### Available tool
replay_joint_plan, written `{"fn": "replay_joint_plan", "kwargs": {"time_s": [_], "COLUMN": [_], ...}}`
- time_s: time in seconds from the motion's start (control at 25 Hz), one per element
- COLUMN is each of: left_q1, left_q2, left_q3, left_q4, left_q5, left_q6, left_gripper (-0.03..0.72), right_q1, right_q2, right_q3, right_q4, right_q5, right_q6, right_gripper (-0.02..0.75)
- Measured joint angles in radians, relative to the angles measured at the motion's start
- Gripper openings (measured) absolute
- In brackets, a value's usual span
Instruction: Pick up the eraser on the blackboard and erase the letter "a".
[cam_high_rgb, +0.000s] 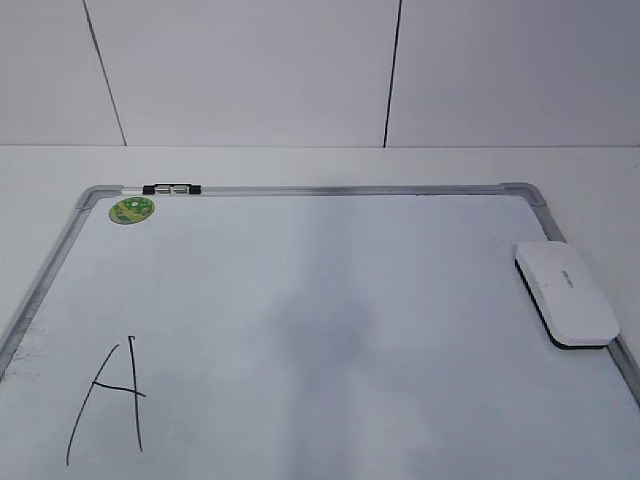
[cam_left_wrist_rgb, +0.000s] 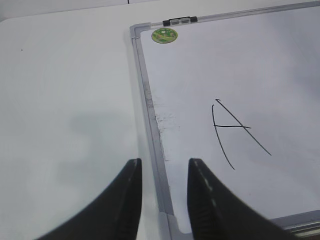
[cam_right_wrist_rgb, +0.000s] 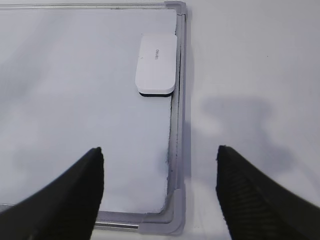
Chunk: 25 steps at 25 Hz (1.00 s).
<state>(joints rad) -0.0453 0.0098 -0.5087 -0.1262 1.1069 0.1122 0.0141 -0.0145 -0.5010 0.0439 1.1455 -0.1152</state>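
Lying flat on the pale worktop (cam_high_rgb: 320, 165), the blackboard (cam_high_rgb: 300, 300) fills most of the exterior view, its silver frame running along the far and side edges. The eraser (cam_high_rgb: 566, 293) sits white side up at the board's right edge, near the far right corner, its long side just beside the frame. No small "a" shows; only a large capital "A" (cam_high_rgb: 108, 403) in black marker stands at the near left, well apart from the eraser, with bare board between them. A round green sticker (cam_high_rgb: 132, 209) and a small black-and-silver clip (cam_high_rgb: 171, 189) mark the far left corner.

The left pincer (cam_left_wrist_rgb: 162, 200) hangs moderately spread over the board's left frame, holding nothing. The right pincer (cam_right_wrist_rgb: 160, 192) is spread wide and empty over the near right corner, with the eraser (cam_right_wrist_rgb: 157, 63) farther along that edge.
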Motion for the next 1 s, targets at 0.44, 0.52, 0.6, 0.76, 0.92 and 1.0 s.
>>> {"fn": "replay_joint_plan", "kwargs": {"time_s": [0.44,0.52,0.6,0.76,0.92,1.0], "left_q1": [0.0,0.0,0.0,0.0,0.0,0.0], "left_q2": [0.0,0.0,0.0,0.0,0.0,0.0], "left_q3": [0.0,0.0,0.0,0.0,0.0,0.0], "left_q4": [0.0,0.0,0.0,0.0,0.0,0.0], "left_q5": [0.0,0.0,0.0,0.0,0.0,0.0], "left_q6": [0.0,0.0,0.0,0.0,0.0,0.0], "left_gripper": [0.236,0.236,0.236,0.236,0.236,0.236], "right_q1": [0.0,0.0,0.0,0.0,0.0,0.0], "right_q2": [0.0,0.0,0.0,0.0,0.0,0.0], "right_q3": [0.0,0.0,0.0,0.0,0.0,0.0], "right_q4": [0.0,0.0,0.0,-0.002,-0.002,-0.002], "right_q5": [0.0,0.0,0.0,0.0,0.0,0.0], "right_q6": [0.0,0.0,0.0,0.0,0.0,0.0], "right_gripper": [0.54,0.54,0.54,0.54,0.54,0.54]}}
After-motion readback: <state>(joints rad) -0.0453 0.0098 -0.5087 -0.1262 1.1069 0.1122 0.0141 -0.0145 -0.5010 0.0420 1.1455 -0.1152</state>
